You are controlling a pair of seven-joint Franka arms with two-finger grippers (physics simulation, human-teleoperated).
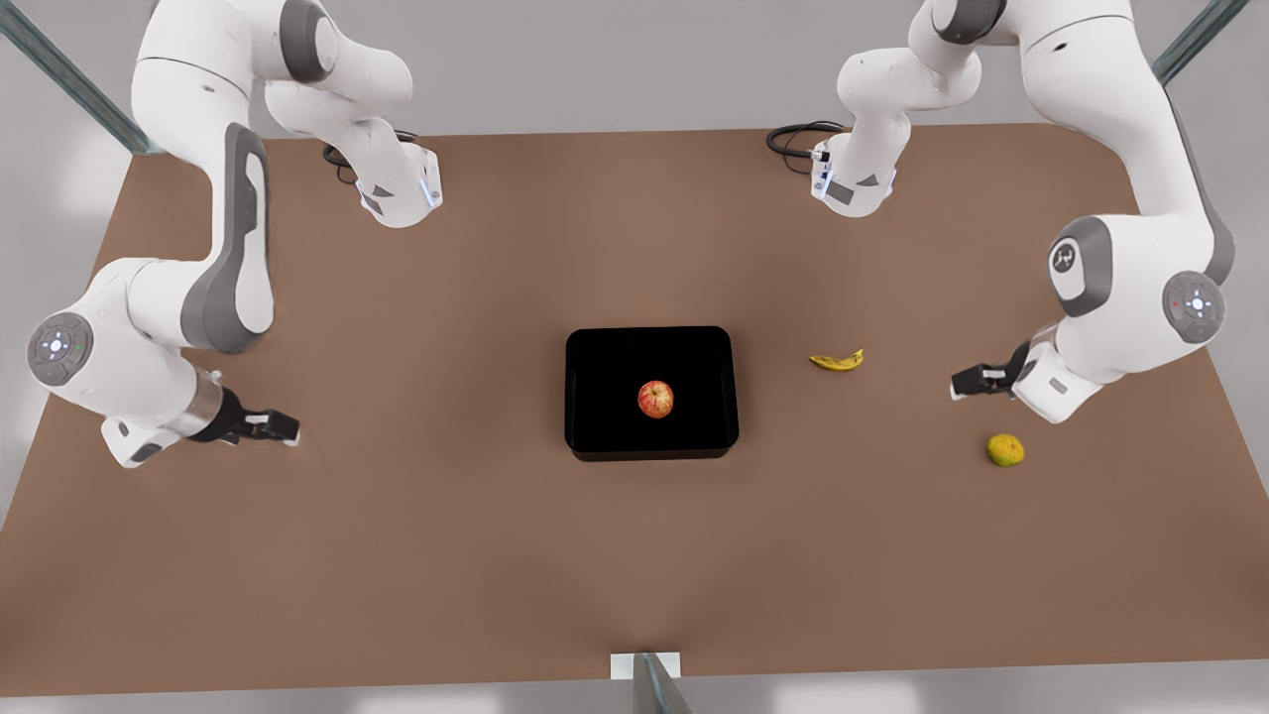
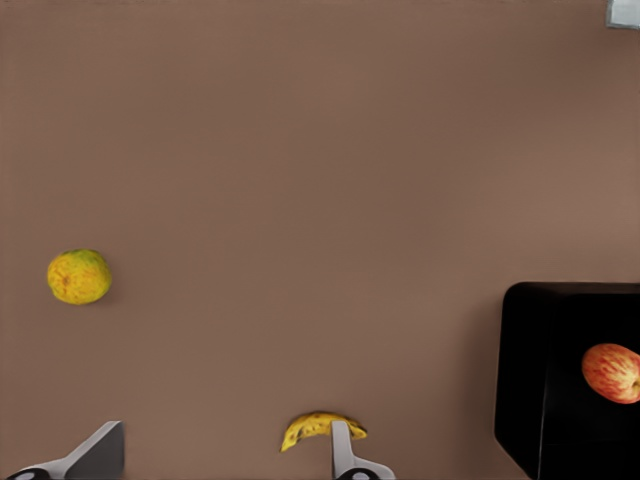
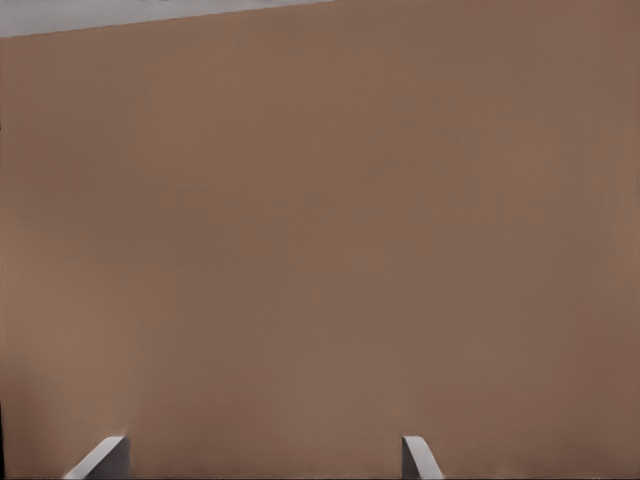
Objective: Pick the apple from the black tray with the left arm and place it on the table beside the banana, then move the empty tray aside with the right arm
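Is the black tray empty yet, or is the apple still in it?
Not empty. The apple sits inside the black tray, near its middle, with neither gripper touching it.

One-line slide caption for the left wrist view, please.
Open left tool hovers above the table by the banana, lumpy fruit aside, apple in black tray.
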